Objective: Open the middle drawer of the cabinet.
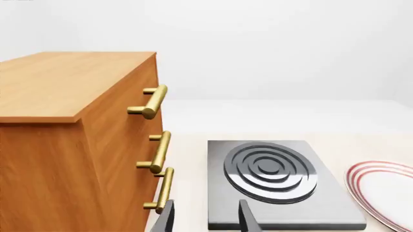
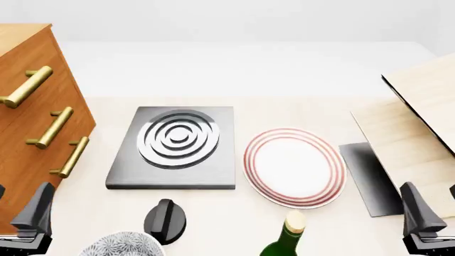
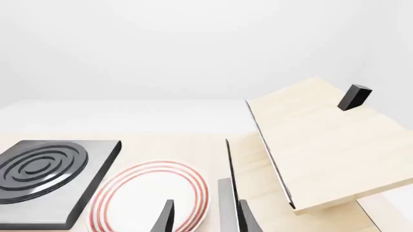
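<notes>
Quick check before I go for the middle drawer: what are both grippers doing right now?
Left gripper: open, holding nothing, clear of the cabinet handles.
Right gripper: open, holding nothing, clear of the plate.

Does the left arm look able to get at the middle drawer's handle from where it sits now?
Probably yes. The left gripper is open beside the cabinet, and nothing lies between it and the middle drawer handle; the stove plate sits off to the side.

orange-brown cabinet with brass handles; grey hob with concentric rings; white plate, red-ringed rim.
</notes>
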Robot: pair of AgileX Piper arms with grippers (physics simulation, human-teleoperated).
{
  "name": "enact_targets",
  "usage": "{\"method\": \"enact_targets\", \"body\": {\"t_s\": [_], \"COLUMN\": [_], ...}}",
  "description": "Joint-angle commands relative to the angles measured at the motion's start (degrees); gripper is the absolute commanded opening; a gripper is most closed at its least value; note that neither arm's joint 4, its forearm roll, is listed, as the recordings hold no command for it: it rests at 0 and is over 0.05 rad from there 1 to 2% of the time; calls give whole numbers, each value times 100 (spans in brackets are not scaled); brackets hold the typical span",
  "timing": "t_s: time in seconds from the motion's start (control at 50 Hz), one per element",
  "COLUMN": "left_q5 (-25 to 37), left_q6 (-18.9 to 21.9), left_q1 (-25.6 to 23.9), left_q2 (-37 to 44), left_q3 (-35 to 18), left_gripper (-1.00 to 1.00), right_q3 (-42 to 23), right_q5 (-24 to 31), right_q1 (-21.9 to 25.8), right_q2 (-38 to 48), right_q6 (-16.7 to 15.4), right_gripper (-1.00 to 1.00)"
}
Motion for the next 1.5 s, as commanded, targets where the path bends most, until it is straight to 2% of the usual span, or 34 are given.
{"method": "enact_targets", "body": {"t_s": [0.02,0.36,0.38,0.64,0.72,0.86,0.9,0.98,1.06,1.1,1.14,1.38,1.5], "left_q5": [-12,17,5,57,16,-173,-150,-269,-308,-326,-559,-1218,-1685], "left_q6": [29,71,175,196,338,1142,1215,1733,2148,2226,2575,3349,3603], "left_q1": [41,26,-16,34,100,164,201,185,90,34,-74,-463,-459], "left_q2": [18,1,-8,3,9,-3,1,14,16,77,267,855,1381], "left_q3": [-22,-82,-87,-97,-102,-259,-295,-369,-441,-447,-424,-464,-499], "left_gripper": [100,100,100,100,100,100,100,100,100,100,100,100,100], "right_q3": [-16,-9,-8,-8,-8,-8,-8,-8,-8,-8,-8,-8,-8], "right_q5": [-9,-45,-55,-64,-63,-63,-63,-63,-63,-62,-63,-63,-63], "right_q1": [8,7,7,7,5,5,7,7,7,7,6,7,7], "right_q2": [30,62,71,80,78,79,78,79,79,77,79,79,78], "right_q6": [-6,4,5,5,6,7,4,5,5,5,4,4,6], "right_gripper": [100,100,100,100,100,100,100,100,100,100,100,100,100]}}
